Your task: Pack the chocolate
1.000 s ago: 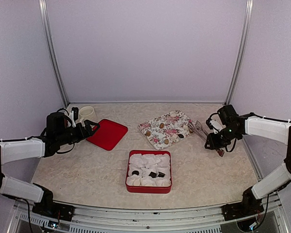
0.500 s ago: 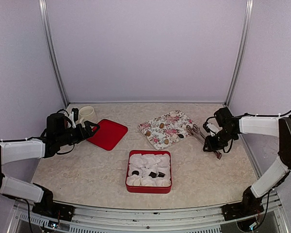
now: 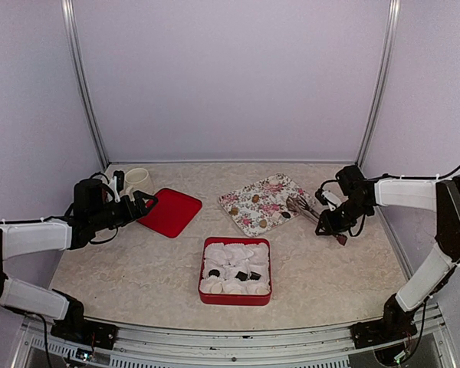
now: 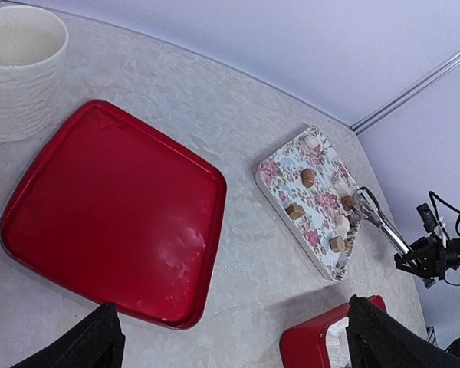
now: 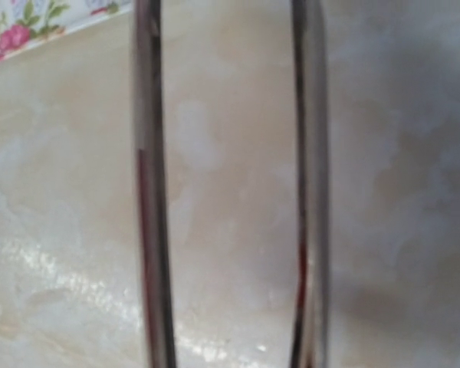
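Several chocolates (image 3: 255,198) on floral tray (image 3: 272,184), just L of R gripper (image 3: 327,223), which clamps tongs (image 3: 310,208); tong tips point at tray. R arm nearer. L gripper (image 3: 143,202) wide open, well apart.

Blurred and cropped top and bottom beside a corner of the floral tray (image 5: 15,27) in the right wrist view, the tongs (image 5: 149,192); too small to sort by kind on that tray from above, the chocolate (image 3: 254,198); cut by the left wrist view's edges, the white cup (image 4: 19,69) far left of the tray and the red box (image 4: 314,345) on its near side.
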`<action>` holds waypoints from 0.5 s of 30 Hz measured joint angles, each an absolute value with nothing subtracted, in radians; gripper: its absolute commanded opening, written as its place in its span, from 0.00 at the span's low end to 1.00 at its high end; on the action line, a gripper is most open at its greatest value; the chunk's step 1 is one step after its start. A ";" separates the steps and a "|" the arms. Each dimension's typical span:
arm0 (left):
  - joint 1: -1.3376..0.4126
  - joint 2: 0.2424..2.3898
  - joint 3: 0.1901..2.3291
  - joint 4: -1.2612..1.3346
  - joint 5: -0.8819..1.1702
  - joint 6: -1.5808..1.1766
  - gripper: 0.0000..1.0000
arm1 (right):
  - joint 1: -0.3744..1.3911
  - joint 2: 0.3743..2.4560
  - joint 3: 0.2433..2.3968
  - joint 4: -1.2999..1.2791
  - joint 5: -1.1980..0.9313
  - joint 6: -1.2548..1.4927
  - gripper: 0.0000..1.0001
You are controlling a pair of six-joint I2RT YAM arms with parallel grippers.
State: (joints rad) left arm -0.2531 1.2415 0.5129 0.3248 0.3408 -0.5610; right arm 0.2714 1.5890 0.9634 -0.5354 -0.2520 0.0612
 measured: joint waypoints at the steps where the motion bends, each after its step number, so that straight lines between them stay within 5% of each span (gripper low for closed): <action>1: -0.253 1.243 0.513 0.325 0.341 -0.561 0.99 | 0.272 1.594 0.968 -0.538 -0.251 0.060 0.34; 15: -0.251 1.255 0.513 0.330 0.347 -0.561 0.99 | 0.273 1.641 1.030 -0.589 -0.189 0.045 0.35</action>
State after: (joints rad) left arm -0.2512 1.2552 0.5129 0.3298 0.3470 -0.5610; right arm 0.2733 1.6409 1.0298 -0.5892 -0.1894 0.0448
